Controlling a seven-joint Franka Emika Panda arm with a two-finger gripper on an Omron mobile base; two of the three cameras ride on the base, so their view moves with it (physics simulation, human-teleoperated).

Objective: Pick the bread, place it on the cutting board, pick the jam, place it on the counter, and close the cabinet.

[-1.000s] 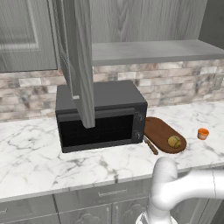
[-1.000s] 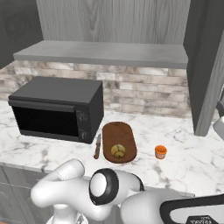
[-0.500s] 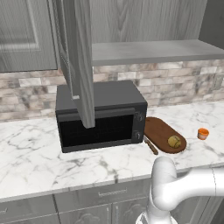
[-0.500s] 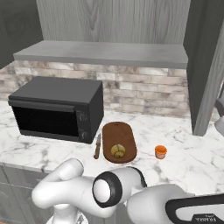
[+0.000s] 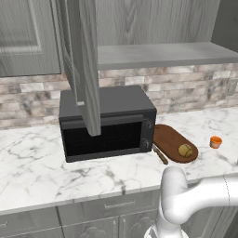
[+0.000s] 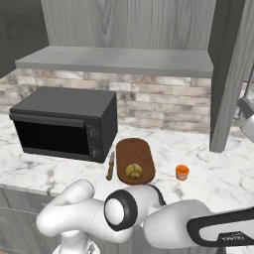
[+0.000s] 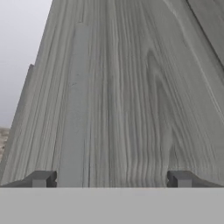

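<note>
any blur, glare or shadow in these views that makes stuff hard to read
Left base view: sharp, evenly lit; the bread throws a faint shadow on the cutting board, and the microwave window is flat black. Right base view: the jam is small but crisp. Hand view: the cabinet door sits so close that its grain looks soft, beyond the wide-apart gripper.
</note>
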